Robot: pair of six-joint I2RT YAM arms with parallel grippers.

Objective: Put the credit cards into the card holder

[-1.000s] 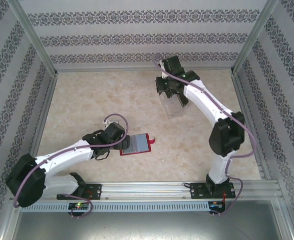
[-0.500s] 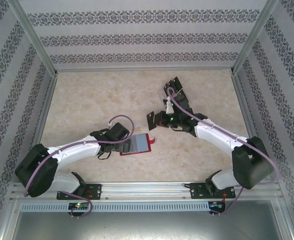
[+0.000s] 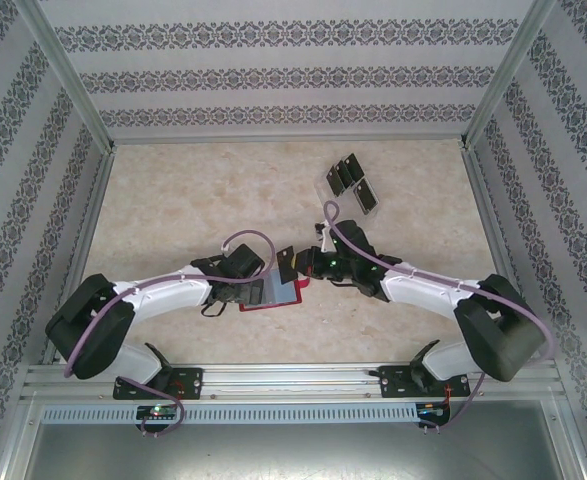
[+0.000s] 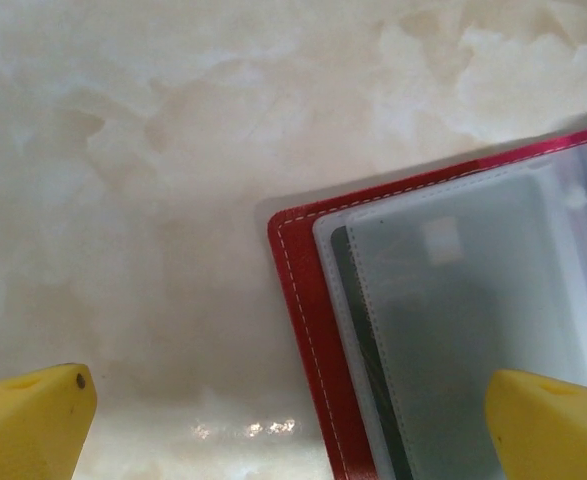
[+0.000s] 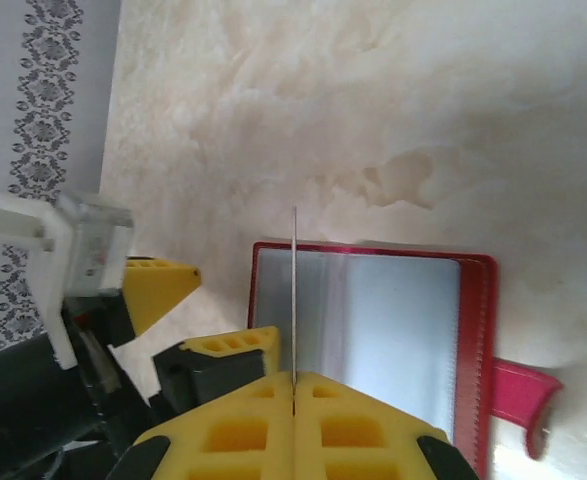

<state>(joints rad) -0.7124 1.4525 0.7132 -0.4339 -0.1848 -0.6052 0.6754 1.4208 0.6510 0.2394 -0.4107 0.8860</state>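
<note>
White arms (image 3: 163,293), black joints (image 3: 493,335), purple cables (image 3: 248,237), yellow claws (image 5: 293,385).

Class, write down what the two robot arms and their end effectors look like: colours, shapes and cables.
Both the left arm and right arm have white links joined by bulky black joints, with a lilac cable looping along each. The left end effector and right end effector have blocky yellow fingers; the right one's show square moulded recesses.
</note>
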